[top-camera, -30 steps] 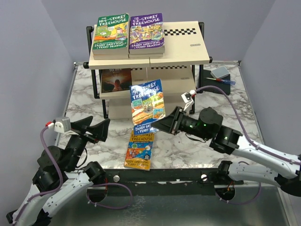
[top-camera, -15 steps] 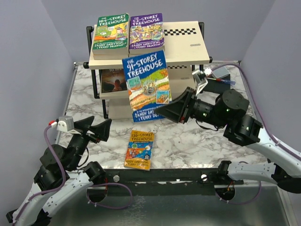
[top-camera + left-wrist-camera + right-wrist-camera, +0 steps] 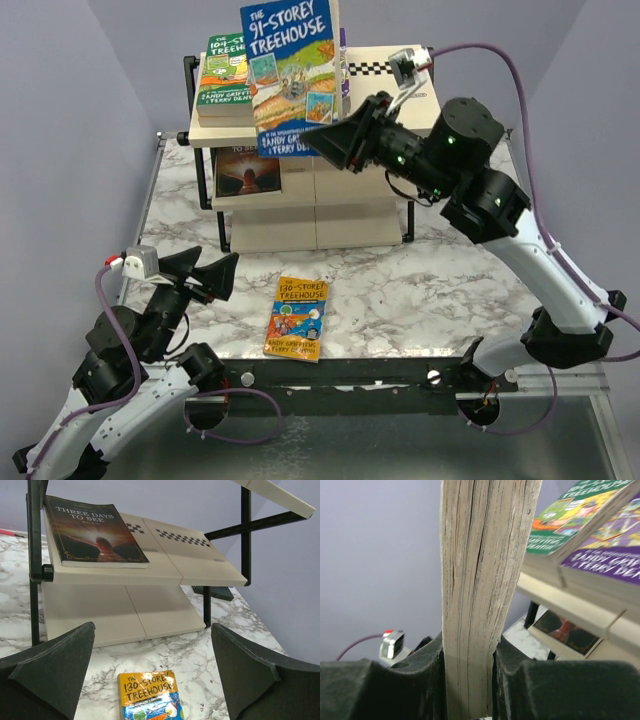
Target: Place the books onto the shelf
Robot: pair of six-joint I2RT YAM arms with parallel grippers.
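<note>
Top external: fixed high behind both arm bases, looking down and forward across the marble table (image 3: 420, 290) to the shelf (image 3: 340, 215) at the far side; widest and most distant. Left wrist: well above the tabletop, facing the shelf's lower tiers from close by, framed by own fingers (image 3: 50, 665). Right wrist: high beside the top tier, pressed close against the page edges of the blue book (image 3: 480, 580). Shared by all three: shelf and dark-covered book (image 3: 247, 172); by top and left wrist only: orange book (image 3: 298, 318).

The blue book (image 3: 290, 75) reads "The 91-Storey Treehouse", the orange book (image 3: 297, 317) "130-Storey Treehouse", the dark book (image 3: 95, 532) "Three Days to See".
</note>
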